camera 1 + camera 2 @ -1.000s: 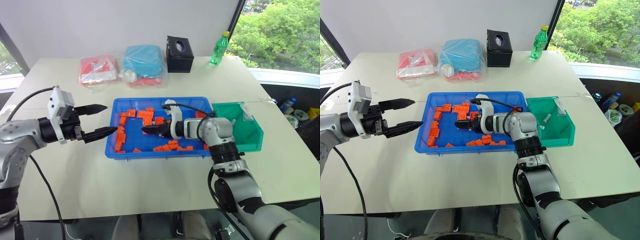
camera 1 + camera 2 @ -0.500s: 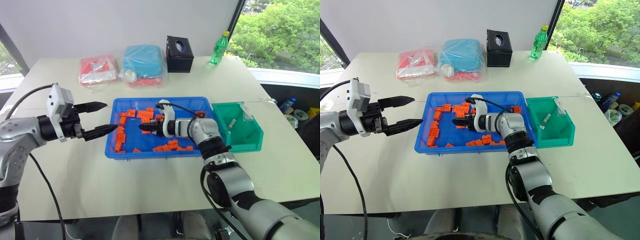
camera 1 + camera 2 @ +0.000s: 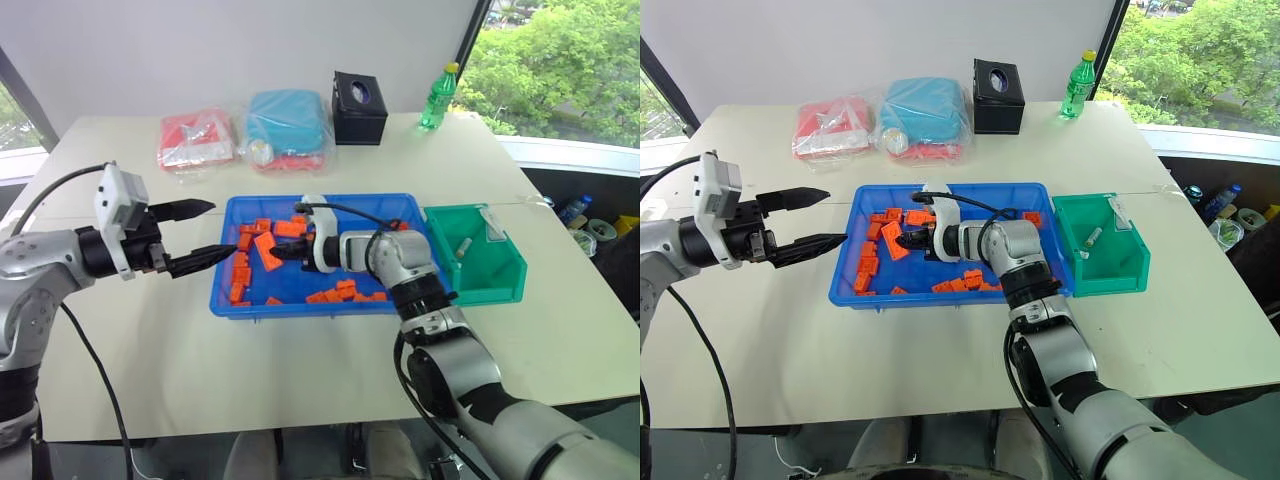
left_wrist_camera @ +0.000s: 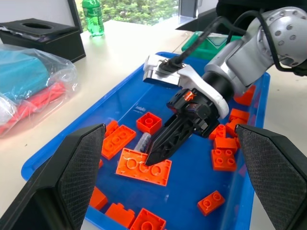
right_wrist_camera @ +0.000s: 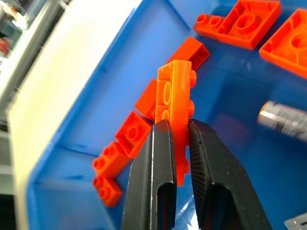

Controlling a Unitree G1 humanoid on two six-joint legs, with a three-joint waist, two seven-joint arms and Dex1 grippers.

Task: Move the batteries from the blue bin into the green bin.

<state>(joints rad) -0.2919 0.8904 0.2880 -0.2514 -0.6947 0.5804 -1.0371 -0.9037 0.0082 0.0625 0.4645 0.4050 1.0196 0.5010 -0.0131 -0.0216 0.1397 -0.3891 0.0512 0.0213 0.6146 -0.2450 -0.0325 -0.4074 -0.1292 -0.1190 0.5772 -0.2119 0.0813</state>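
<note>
Batteries are what the job is about, and one battery (image 5: 284,116) lies on the floor of the blue bin (image 3: 392,202), close to the right gripper (image 4: 154,156). Another small silvery one (image 3: 463,244) lies inside the green bin (image 3: 505,283), which sits just beside the blue bin on its right side.

The right gripper's two black fingers (image 5: 158,163) are squeezed tight on a flat orange brick (image 5: 173,93). They pinch it by its edge, so the brick stands up between them. The right arm reaches across the blue bin toward its left part, with the gripper pointing a bit down.

The left gripper (image 3: 198,234) has its fingers spread wide apart and holds nothing. It hangs over the table (image 3: 300,360) just outside the left end of the blue bin, pointing sideways toward it.

More orange bricks (image 3: 340,292) lie all over the blue bin's floor.
</note>
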